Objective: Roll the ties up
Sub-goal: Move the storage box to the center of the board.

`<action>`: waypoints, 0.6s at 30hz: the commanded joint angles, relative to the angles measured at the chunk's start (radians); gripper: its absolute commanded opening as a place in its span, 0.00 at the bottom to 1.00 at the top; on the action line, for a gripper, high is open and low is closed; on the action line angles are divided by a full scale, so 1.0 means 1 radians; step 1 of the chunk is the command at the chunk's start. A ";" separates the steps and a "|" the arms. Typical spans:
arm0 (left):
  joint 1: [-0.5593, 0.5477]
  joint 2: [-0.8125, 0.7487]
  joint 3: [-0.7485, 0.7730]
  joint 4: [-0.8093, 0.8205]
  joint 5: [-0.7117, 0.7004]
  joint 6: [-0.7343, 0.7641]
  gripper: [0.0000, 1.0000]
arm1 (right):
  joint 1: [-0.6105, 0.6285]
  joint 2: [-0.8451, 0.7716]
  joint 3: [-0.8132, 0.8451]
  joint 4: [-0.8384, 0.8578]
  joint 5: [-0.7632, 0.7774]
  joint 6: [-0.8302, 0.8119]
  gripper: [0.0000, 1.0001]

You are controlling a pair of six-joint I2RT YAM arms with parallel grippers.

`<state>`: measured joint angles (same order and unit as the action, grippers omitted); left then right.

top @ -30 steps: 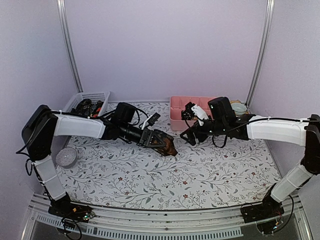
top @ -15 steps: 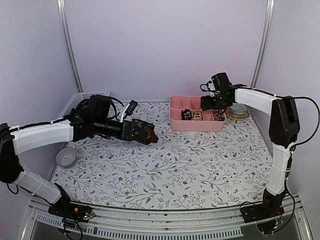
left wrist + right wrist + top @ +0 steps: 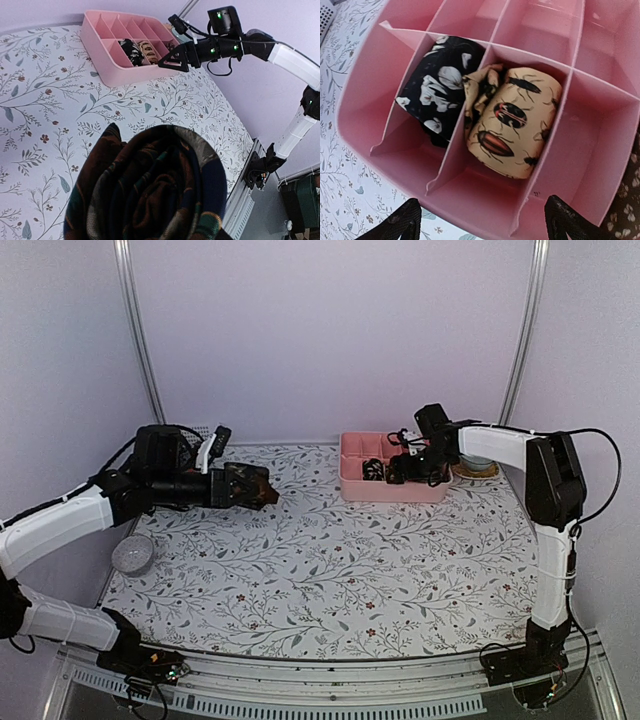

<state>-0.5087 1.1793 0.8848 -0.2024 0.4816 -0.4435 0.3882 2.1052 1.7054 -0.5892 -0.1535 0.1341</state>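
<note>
Two coils, black floral tie (image 3: 440, 95) and tan beetle tie (image 3: 512, 122), in adjacent pink tray (image 3: 365, 95) cells under right gripper (image 3: 485, 220), jaws wide, empty. Left gripper (image 3: 243, 486) clamps dark brown tie coil (image 3: 150, 190).

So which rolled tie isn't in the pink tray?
The dark brown patterned rolled tie, gripped in the left hand. The black floral roll and tan beetle-print roll sit in adjoining compartments of the pink plastic tray.
</note>
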 commanded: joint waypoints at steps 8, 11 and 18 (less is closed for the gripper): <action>0.084 -0.051 -0.014 -0.025 -0.001 0.013 0.00 | 0.111 -0.004 -0.166 -0.033 -0.228 -0.099 0.79; 0.094 -0.053 -0.010 -0.021 0.001 0.003 0.00 | 0.174 -0.079 -0.238 -0.013 -0.250 -0.084 0.79; 0.099 -0.021 0.022 -0.019 0.034 -0.012 0.00 | 0.343 -0.244 -0.384 0.009 -0.203 -0.024 0.78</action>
<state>-0.4229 1.1477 0.8837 -0.2237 0.4858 -0.4412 0.6224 1.9865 1.4178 -0.5098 -0.2932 0.0486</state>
